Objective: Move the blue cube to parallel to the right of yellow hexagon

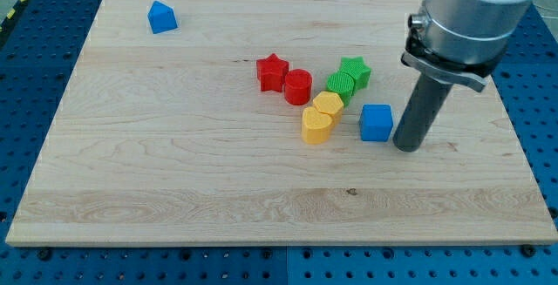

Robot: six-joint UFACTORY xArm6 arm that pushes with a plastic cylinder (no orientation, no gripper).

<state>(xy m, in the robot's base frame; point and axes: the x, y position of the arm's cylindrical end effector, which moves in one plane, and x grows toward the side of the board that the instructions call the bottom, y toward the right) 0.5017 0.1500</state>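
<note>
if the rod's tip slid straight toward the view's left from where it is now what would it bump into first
My tip sits just to the view's right of the blue cube, so it would likely meet that first. Beyond it lie the yellow heart and yellow hexagon.

Arm (475, 15) cut off at top.

The rod's tip (407, 146) rests on the wooden board (174, 180), just right of the blue cube (376, 122). Left of the cube sit the yellow hexagon (329, 105) and a yellow heart (316, 125), touching. Farther back are a green block (341, 84), green star (355, 71), red cylinder (297, 86) and red star (272, 71). A second blue block (161, 16) lies far left.
</note>
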